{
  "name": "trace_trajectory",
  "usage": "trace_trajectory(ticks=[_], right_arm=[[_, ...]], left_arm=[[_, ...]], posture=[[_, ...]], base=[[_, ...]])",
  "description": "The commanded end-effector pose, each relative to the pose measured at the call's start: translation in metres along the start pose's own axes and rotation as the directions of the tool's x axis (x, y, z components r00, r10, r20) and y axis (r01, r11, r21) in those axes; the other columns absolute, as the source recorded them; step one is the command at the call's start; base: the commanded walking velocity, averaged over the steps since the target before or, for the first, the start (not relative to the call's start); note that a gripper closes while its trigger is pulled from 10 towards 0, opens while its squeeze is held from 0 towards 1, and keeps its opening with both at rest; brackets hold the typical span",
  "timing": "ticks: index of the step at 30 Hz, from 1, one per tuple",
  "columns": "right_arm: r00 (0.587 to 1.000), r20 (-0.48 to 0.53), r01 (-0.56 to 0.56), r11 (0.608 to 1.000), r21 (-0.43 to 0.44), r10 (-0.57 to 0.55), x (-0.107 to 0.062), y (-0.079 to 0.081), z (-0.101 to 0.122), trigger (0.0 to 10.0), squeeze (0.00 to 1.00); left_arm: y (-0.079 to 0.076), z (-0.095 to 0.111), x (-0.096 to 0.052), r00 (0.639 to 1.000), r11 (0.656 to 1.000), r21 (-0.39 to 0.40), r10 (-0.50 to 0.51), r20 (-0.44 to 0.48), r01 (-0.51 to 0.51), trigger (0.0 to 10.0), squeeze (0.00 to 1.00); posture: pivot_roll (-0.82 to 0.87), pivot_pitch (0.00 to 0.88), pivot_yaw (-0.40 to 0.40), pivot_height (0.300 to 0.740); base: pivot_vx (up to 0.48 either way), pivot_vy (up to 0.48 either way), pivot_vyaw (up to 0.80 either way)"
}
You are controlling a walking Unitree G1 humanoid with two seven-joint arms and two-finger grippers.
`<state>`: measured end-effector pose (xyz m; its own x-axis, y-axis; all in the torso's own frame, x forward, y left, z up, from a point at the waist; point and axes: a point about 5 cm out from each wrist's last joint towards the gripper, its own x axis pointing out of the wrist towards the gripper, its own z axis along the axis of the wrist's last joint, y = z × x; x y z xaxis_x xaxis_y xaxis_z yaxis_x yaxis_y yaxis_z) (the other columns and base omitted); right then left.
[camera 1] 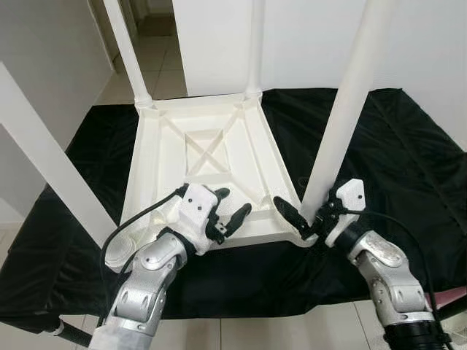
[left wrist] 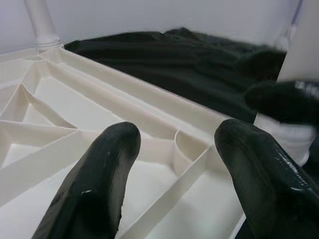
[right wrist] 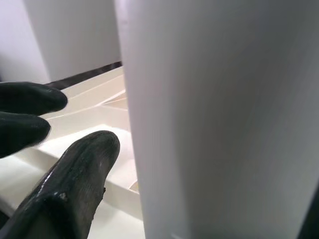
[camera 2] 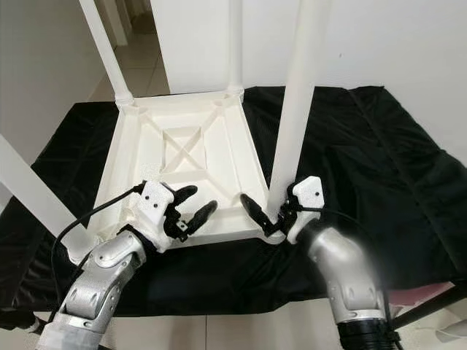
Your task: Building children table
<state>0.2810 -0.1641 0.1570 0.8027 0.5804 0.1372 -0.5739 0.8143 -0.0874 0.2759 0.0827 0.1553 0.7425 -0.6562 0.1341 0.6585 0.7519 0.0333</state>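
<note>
A black cloth point(camera 1: 408, 168) covers the surface, and on it lies the white children table point(camera 1: 211, 157) upside down, its ribbed underside facing up. The tabletop occupies the middle of the surface and reaches almost to the near edge. Four white legs stand up from its corners: two at the far corners, one at the near left corner point(camera 1: 44, 168), and one at the near right corner point(camera 1: 346, 109).

The right gripper point(camera 1: 310, 219) is at the base of the near right leg, just where it enters the corner socket. Its fingers are apart with the leg between them; one finger lies on the inner side of the leg. Whether they really press the leg, I cannot tell.

The left gripper point(camera 1: 232, 211) hovers over the near edge of the tabletop, between the two near legs, with its fingers apart and holding nothing.

In my judgement the step in hand is seating the last leg in its socket. The next move probably calls for a firm hold on this leg and a straight push or turn downward, while the left gripper steadies the tabletop so it does not slide on the cloth.
</note>
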Motion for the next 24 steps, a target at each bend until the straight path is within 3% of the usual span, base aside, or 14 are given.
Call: trace_trajectory(ticks=[1, 3, 4, 5, 6, 8, 9, 10, 11, 17, 18, 22, 23, 24], right_arm=[[1.0, -0.001, 0.002, 1.0, -0.003, -0.002, 0.003, 0.005, -0.002, 10.0, 0.0], [1.0, 0.002, 0.02, 1.0, 0.01, -0.02, 0.001, 0.006, -0.004, 10.0, 0.0], [1.0, -0.001, 0.027, 1.0, 0.006, -0.027, -0.003, 0.006, -0.005, 10.0, 0.27], [0.999, -0.003, 0.032, 0.999, 0.002, -0.032, -0.005, 0.006, -0.006, 10.0, 0.27], [0.999, -0.006, 0.041, 0.999, 0.006, -0.04, -0.007, 0.005, -0.006, 10.0, 0.38], [0.999, -0.008, 0.048, 0.999, 0.012, -0.048, -0.007, 0.005, -0.007, 10.0, 0.38], [0.999, -0.012, 0.039, 0.999, 0.006, -0.039, -0.007, 0.005, -0.007, 10.0, 0.33], [0.999, -0.018, 0.03, 1.0, -0.006, -0.03, -0.007, 0.005, -0.007, 10.0, 0.23], [1.0, -0.021, 0.02, 1.0, -0.017, -0.02, -0.008, 0.005, -0.006, 10.0, 0.0], [0.999, -0.032, -0.009, 0.999, -0.044, 0.007, -0.01, -0.001, -0.002, 10.0, 0.0], [0.999, -0.038, -0.013, 0.998, -0.055, 0.01, -0.011, -0.003, -0.002, 9.5, 0.0], [0.999, -0.048, -0.019, 0.998, -0.056, 0.017, -0.013, -0.007, -0.002, 9.3, 0.0], [0.998, -0.058, -0.026, 0.997, -0.07, 0.022, -0.013, -0.008, -0.003, 4.9, 0.0], [0.998, -0.058, -0.026, 0.997, -0.07, 0.022, -0.013, -0.008, -0.003, 4.9, 0.0]], left_arm=[[0.007, -0.004, -0.006, 0.998, 0.998, -0.023, 0.062, -0.014, -0.062, 10.0, 0.0], [0.008, -0.004, -0.009, 0.997, 0.997, -0.024, 0.079, -0.016, -0.08, 10.0, 0.0], [0.007, -0.005, -0.011, 0.997, 0.996, -0.043, 0.075, -0.018, -0.076, 10.0, 0.0], [0.006, -0.006, -0.012, 0.997, 0.996, -0.057, 0.071, -0.019, -0.072, 10.0, 0.0], [0.006, -0.007, -0.013, 0.998, 0.997, -0.049, 0.065, -0.024, -0.066, 10.0, 0.0], [0.005, -0.01, -0.014, 0.998, 0.998, -0.037, 0.044, -0.033, -0.045, 10.0, 0.0], [0.005, -0.011, -0.014, 0.999, 0.999, -0.035, 0.037, -0.038, -0.038, 10.0, 0.0], [0.004, -0.01, -0.014, 0.999, 0.999, -0.037, 0.026, -0.041, -0.027, 10.0, 0.0], [0.004, -0.01, -0.014, 0.999, 0.999, -0.042, 0.008, -0.039, -0.009, 10.0, 0.0], [0.001, -0.007, -0.015, 0.998, 0.998, -0.026, -0.05, -0.046, 0.049, 10.0, 0.0], [-0.001, -0.007, -0.015, 0.997, 0.998, -0.008, -0.059, -0.049, 0.059, 10.0, 0.0], [-0.005, -0.009, -0.017, 0.995, 0.997, 0.003, -0.079, -0.058, 0.079, 10.0, 0.0], [-0.005, -0.01, -0.018, 0.995, 0.997, 0.009, -0.081, -0.06, 0.082, 10.0, 0.0], [-0.005, -0.01, -0.018, 0.995, 0.997, 0.009, -0.081, -0.06, 0.082, 10.0, 0.0]], posture=[[-0.11, 0.0, 0.036, 0.74], [-0.1, 0.0, 0.033, 0.74], [-0.1, 0.0, 0.031, 0.74], [-0.1, 0.0, 0.031, 0.74], [-0.1, 0.0, 0.028, 0.74], [-0.1, 0.0, 0.029, 0.74], [-0.1, 0.0, 0.029, 0.74], [-0.1, 0.0, 0.029, 0.74], [-0.1, 0.0, 0.028, 0.74], [-0.09, 0.003, 0.026, 0.74], [-0.09, 0.002, 0.021, 0.74], [-0.08, 0.0, 0.018, 0.74], [-0.09, 0.002, 0.023, 0.74], [-0.09, 0.002, 0.023, 0.74]], base=[[0.0, 0.0, 0.0], [0.0, 0.0, 0.0], [0.0, 0.0, 0.0], [0.0, 0.0, 0.0], [0.0, 0.0, 0.0], [0.0, 0.0, 0.0], [0.0, 0.0, 0.0], [0.0, 0.0, 0.0], [0.0, 0.0, 0.0], [0.0, 0.0, 0.0], [0.0, 0.0, 0.0], [0.0, 0.0, 0.0], [0.0, 0.0, 0.0], [0.0, 0.0, 0.0]])
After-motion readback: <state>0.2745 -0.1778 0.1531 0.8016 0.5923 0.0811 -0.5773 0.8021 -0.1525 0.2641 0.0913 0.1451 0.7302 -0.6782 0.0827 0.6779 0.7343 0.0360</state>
